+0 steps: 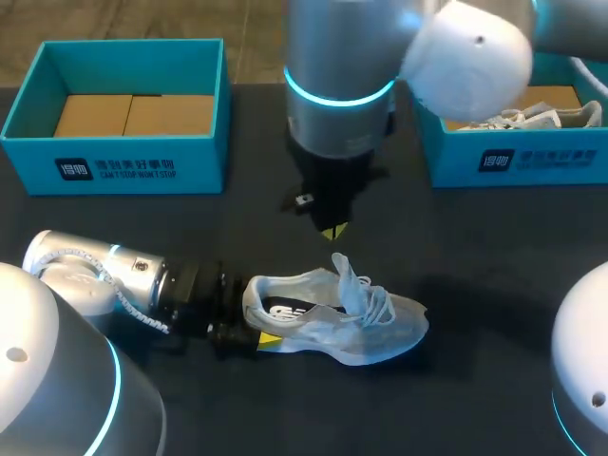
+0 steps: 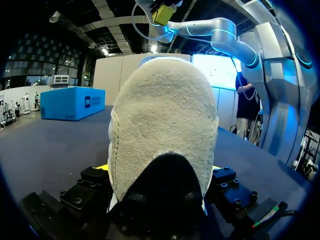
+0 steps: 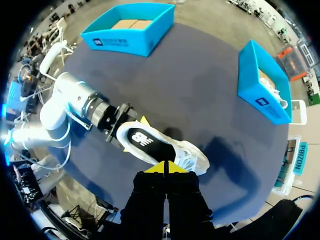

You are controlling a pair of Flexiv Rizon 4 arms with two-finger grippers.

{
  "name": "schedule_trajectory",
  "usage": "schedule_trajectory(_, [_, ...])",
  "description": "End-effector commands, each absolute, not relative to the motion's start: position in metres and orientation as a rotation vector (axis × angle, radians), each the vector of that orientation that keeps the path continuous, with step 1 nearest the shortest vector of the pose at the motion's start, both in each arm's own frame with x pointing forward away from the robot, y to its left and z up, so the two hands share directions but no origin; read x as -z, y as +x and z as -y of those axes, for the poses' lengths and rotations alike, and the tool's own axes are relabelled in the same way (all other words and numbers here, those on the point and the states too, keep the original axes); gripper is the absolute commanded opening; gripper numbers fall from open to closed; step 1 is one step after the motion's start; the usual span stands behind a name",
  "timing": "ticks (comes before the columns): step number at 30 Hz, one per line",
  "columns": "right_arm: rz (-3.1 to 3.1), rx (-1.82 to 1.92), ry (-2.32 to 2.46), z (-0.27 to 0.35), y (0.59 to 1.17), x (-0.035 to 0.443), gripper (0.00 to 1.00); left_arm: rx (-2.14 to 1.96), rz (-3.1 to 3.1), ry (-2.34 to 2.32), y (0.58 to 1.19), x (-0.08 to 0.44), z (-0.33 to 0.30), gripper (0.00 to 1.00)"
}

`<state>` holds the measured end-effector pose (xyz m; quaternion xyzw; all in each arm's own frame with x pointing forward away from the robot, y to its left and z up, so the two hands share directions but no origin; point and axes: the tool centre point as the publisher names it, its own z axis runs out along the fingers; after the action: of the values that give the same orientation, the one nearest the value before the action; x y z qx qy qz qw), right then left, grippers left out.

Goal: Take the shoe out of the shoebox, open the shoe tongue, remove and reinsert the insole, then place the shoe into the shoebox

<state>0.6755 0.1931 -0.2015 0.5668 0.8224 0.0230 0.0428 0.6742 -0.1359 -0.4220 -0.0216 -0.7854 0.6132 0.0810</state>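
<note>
Dark tabletop (image 1: 494, 247) runs across the whole head view, with the shoe lying out on it rather than in a box.

Your left gripper (image 1: 255, 323) has its fingers closed on the heel of the shoe (image 1: 332, 323). In the left wrist view the fuzzy pale heel fills the space between the fingers, with a sliver of yellow at each side of it. In the head view one yellow fingertip (image 1: 269, 340) shows against the near side of the heel. That arm comes in low from the lower left of the frame.

Your right gripper (image 3: 165, 168) has its two yellow tips pressed together, and you can see nothing between them. It hangs over the shoe, pointing down from the top centre of the head view. Its tips are well above the tongue (image 1: 344, 271), and they do not touch it.

The shoe is white. It sits in the lower middle of the head view, heel toward the left of the frame and toe toward the right. The tongue stands pulled up, the laces (image 1: 380, 302) lie loose over the front, and the dark insole (image 1: 285, 311) shows through the opening.

Further out, a blue box (image 1: 123, 157) stands in the upper left of the frame with brown cardboard (image 1: 133, 114) in its bottom. A second blue box (image 1: 513, 161) stands in the upper right, partly hidden by your right arm, and holds another white shoe (image 1: 532, 119). Both boxes are well apart from the shoe on the table.
</note>
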Motion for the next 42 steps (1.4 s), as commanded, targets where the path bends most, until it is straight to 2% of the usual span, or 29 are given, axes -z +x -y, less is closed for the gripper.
schedule_trajectory(1, [-2.470, -0.008, 1.709, -0.198, 0.676, 0.202, 0.00, -1.829, 2.351, -0.063, 0.676, 0.424, 0.135, 0.00])
schedule_trajectory(12, [-2.573, -0.014, 1.491, -0.208, 0.677, 0.217, 0.00, -1.829, 2.351, -0.063, 0.676, 0.424, 0.135, 0.00])
schedule_trajectory(32, [-3.003, -0.087, 0.674, -0.218, 0.675, 0.258, 0.00, -1.829, 2.351, -0.063, 0.676, 0.424, 0.135, 0.00])
schedule_trajectory(42, [-3.027, -0.064, 0.655, -0.217, 0.674, 0.262, 0.00, -1.829, 2.351, -0.063, 0.676, 0.424, 0.135, 0.00])
